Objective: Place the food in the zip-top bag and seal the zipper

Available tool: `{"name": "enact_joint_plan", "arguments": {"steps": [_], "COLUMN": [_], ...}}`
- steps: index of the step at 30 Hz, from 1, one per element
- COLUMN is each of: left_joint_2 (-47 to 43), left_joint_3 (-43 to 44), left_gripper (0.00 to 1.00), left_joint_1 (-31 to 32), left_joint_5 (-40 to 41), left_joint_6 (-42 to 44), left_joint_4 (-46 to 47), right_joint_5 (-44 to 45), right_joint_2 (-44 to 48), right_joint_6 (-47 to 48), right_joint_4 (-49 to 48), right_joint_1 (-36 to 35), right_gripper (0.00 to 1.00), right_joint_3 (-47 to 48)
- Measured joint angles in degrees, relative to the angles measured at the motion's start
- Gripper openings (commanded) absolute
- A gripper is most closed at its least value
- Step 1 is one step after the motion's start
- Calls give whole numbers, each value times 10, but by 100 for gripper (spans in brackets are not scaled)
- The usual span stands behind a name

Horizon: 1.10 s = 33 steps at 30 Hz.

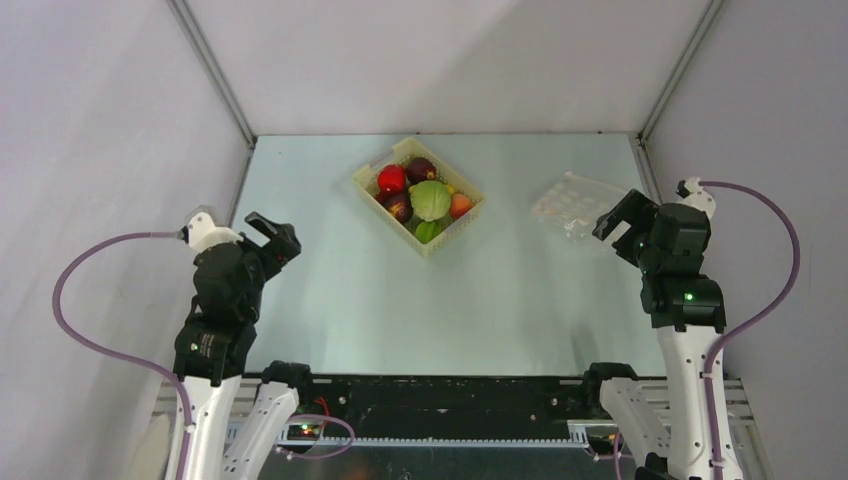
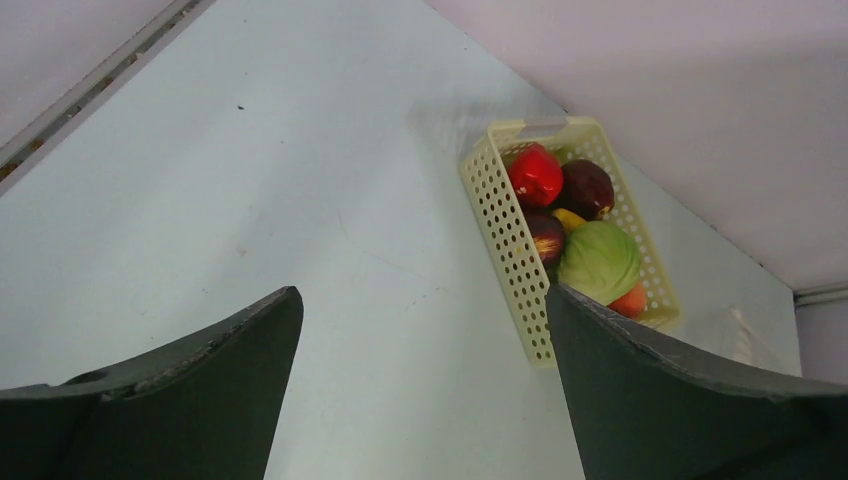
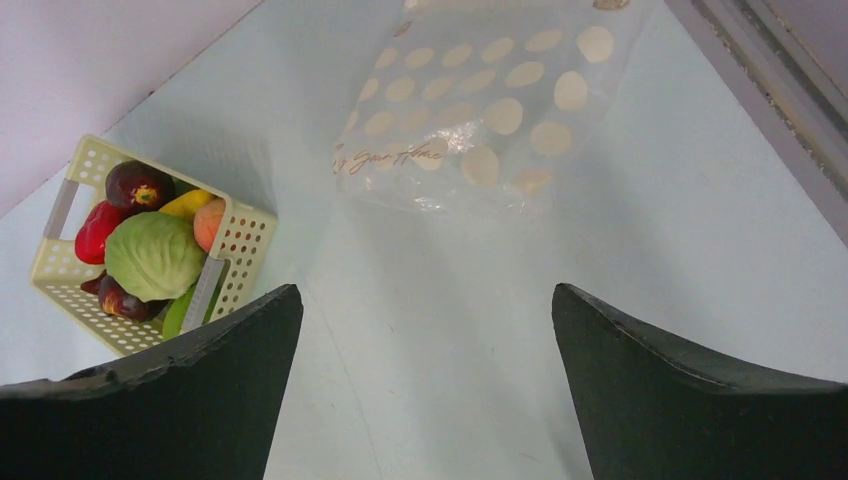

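- Top external view: food fills the basket at twelve o'clock; bag lies at two o'clock.
- Both spread wide: left claw, right claw.

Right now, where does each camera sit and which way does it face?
Top external: above, behind the bases, looking down at the table; left gripper and right gripper show.
Left wrist: on the left arm, facing the basket; its open fingers show.
Right wrist: on the right arm, facing the zip-top bag; its open fingers show.
Shared: all three see the food.
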<state>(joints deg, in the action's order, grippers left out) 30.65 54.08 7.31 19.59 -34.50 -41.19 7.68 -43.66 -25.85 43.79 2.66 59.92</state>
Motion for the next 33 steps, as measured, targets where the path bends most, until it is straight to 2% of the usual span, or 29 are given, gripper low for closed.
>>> {"name": "enact_joint_plan", "arguments": {"steps": [12,17,20,21,26,33], "left_joint_2": [17,19,16,11,11,13], "left_joint_3": [-19,-19,-19,-19,-19,-19], "left_gripper": [98,98,98,98,98,98], "left_joint_1": [0,0,0,0,0,0], "left_joint_5": [-30,-36,-37,-38,-39,-50], "left_joint_6": [0,0,0,0,0,0], "left_joint_4": [12,12,12,12,12,12], "right_joint_5": [-45,-106,-147,-164,-163,-140], "right_joint_2": [-7,-49,-110,-179,-268,-436], "right_joint_6": [36,29,3,-24,-70,-122], "right_joint_4": [-71,-87,-108,-134,-188,-261], "right_joint_1": [3,60,133,187,217,219], "right_gripper": [100,100,100,100,100,100], "right_joint_3": [0,0,1,1,1,19]}}
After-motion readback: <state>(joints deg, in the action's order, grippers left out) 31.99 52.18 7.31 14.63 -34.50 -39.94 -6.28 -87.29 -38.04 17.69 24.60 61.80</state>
